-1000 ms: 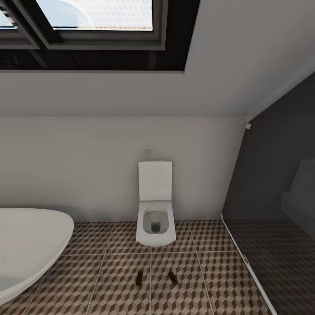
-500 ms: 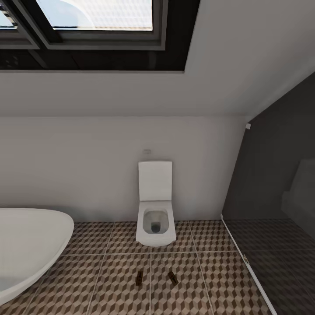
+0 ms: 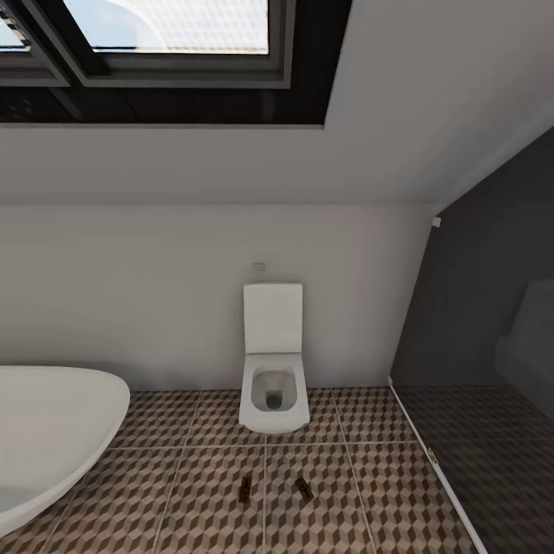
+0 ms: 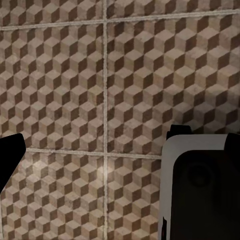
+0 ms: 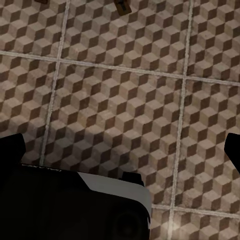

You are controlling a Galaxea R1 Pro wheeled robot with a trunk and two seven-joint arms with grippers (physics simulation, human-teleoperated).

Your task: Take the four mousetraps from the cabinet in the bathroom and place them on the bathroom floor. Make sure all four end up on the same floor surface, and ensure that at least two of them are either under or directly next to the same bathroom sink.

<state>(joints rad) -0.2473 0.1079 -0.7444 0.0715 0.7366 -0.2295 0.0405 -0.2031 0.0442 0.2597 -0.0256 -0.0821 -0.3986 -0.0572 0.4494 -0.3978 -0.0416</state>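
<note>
Glowing softly from the window [image 3: 165,23] overhead; blurring slightly everywhere; glinting faintly off the floor [image 4: 102,170] beneath the left gripper [image 4: 120,150].

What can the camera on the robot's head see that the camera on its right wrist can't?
The head view alone takes in the room: a white toilet against the wall, the rim of a white tub, a dark window overhead and a dark glass panel.

The right wrist view alone looks close down at the tiles, with dark parts of the right end effector at the picture's edges.

Both show the bathroom floor with its cube pattern and small brown mousetraps lying on it, two in the head view.
</note>
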